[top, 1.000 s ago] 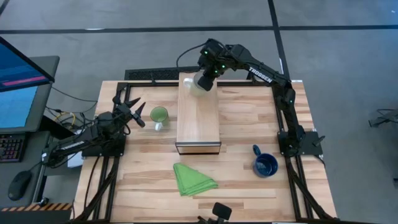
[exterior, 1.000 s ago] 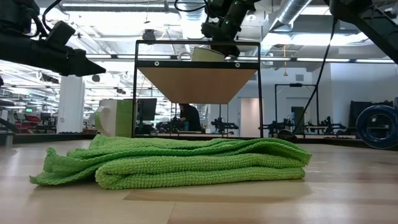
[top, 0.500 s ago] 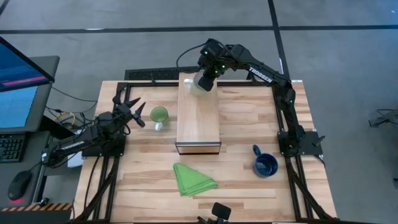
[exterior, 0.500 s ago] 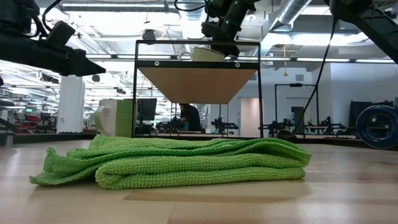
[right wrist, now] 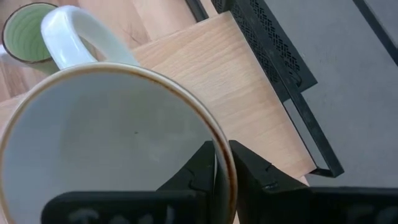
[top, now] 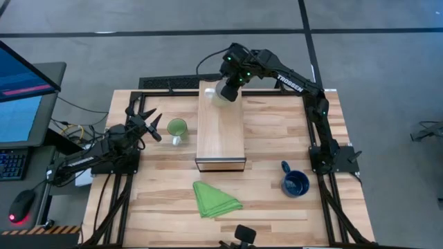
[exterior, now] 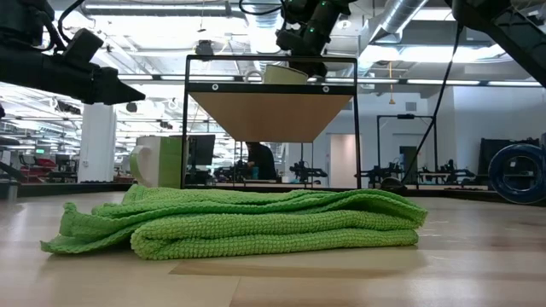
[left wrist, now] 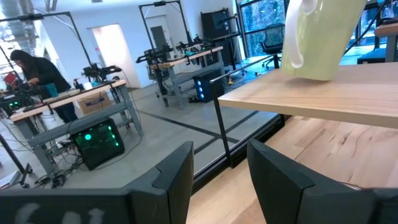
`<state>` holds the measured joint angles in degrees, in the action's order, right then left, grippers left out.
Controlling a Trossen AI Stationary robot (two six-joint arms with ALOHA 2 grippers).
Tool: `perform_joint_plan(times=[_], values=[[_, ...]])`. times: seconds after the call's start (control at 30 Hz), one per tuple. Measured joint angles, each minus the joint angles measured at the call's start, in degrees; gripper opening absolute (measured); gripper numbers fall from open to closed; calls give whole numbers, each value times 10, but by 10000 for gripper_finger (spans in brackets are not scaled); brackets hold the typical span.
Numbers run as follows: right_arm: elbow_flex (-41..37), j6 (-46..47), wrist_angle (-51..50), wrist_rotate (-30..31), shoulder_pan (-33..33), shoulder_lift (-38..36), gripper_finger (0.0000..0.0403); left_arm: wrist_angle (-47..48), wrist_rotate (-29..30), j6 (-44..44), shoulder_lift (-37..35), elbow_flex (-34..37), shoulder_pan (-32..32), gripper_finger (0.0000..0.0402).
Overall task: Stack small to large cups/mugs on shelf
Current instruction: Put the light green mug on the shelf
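Observation:
My right gripper [top: 227, 90] is shut on the small white mug [right wrist: 106, 149] over the far end of the light-wood shelf [top: 221, 128]. The low view shows the mug [exterior: 286, 74] at the shelf's top edge [exterior: 271, 88]. The light green mug [top: 176, 128] stands upright on the tabletop left of the shelf. My left gripper [top: 156, 128] is open just left of it, touching nothing. The dark blue mug [top: 295, 184] stands upright near the table's right front. My right gripper pinches the white mug's rim [right wrist: 219, 144] on the side away from the handle [right wrist: 78, 31], one finger inside the mug [right wrist: 198, 169] and one outside [right wrist: 255, 174]. The fingers come from above, pointing down. The mug is mouth up, and the shelf's front edge hides its base.
A folded green cloth [top: 214, 199] lies on the tabletop in front of the shelf's near end. A black frame [top: 166, 83] edges the table's far side. The shelf's flat top is bare from its middle to its near end.

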<state>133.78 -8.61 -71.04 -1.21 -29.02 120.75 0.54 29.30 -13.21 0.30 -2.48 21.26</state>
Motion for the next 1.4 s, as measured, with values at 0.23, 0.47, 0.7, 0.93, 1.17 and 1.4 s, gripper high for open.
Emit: perform_joint_plan(times=[0.23, 0.47, 0.7, 0.93, 1.17, 1.4], values=[[0, 0, 2, 0, 0, 0, 61, 0, 0, 1, 0, 0, 0, 144], [0, 0, 3, 0, 0, 0, 61, 0, 0, 2, 0, 0, 0, 144], [0, -9, 4, 0, 0, 0, 61, 0, 0, 2, 0, 0, 0, 144], [0, -9, 4, 0, 0, 0, 61, 0, 0, 1, 0, 0, 0, 144], [0, -9, 4, 0, 0, 0, 61, 0, 0, 1, 0, 0, 0, 144], [0, -9, 4, 2, 0, 0, 61, 0, 0, 1, 0, 0, 0, 144]])
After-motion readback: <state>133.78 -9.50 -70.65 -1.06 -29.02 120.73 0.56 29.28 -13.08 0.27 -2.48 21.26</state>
